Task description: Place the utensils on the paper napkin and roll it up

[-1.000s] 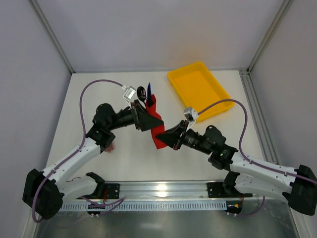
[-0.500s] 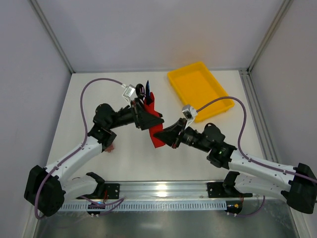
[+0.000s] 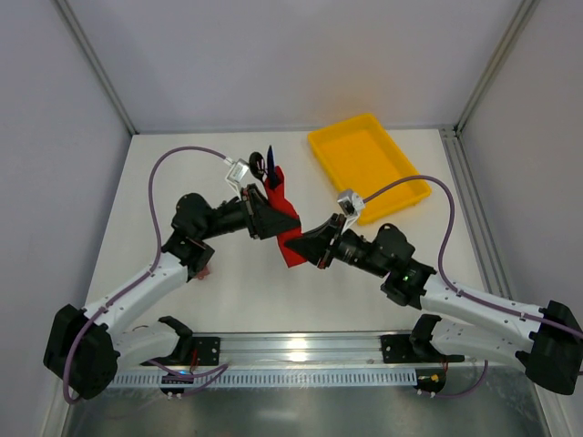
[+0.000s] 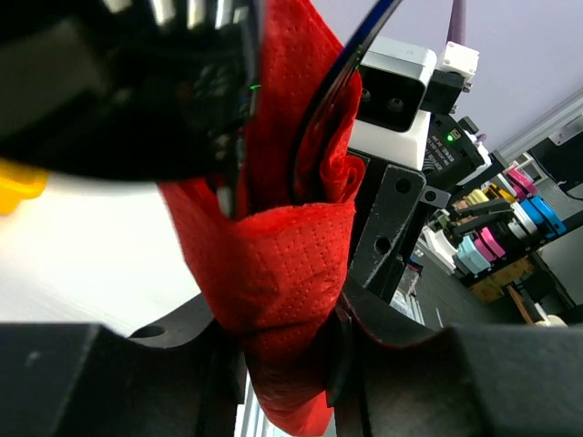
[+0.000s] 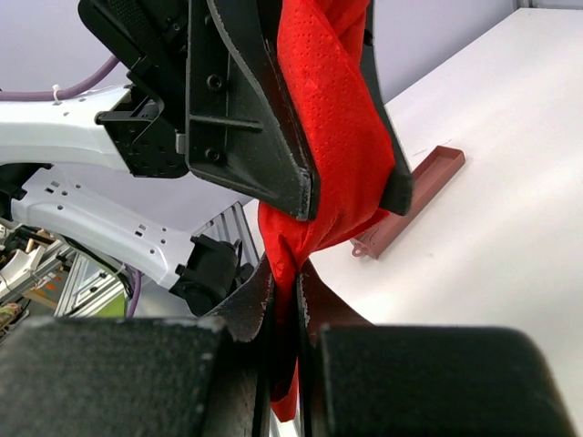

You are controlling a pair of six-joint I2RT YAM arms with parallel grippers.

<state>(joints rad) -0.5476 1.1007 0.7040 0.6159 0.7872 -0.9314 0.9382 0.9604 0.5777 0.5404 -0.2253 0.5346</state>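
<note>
The red paper napkin is wrapped into a roll and held up off the table between both arms. The black utensil and the blue-purple utensil stick out of its far end. My left gripper is shut on the middle of the roll, and its fingers press both sides of the napkin. My right gripper is shut on the thin lower tail of the napkin. In the left wrist view the napkin fills the space between my left gripper's jaws, with a dark utensil running up inside the fold.
An empty yellow tray lies at the back right. A small brownish-red block lies on the white table near the left arm. Both arms meet over the table's middle.
The left gripper's jaws have closed in on the roll. The right gripper has risen slightly.
</note>
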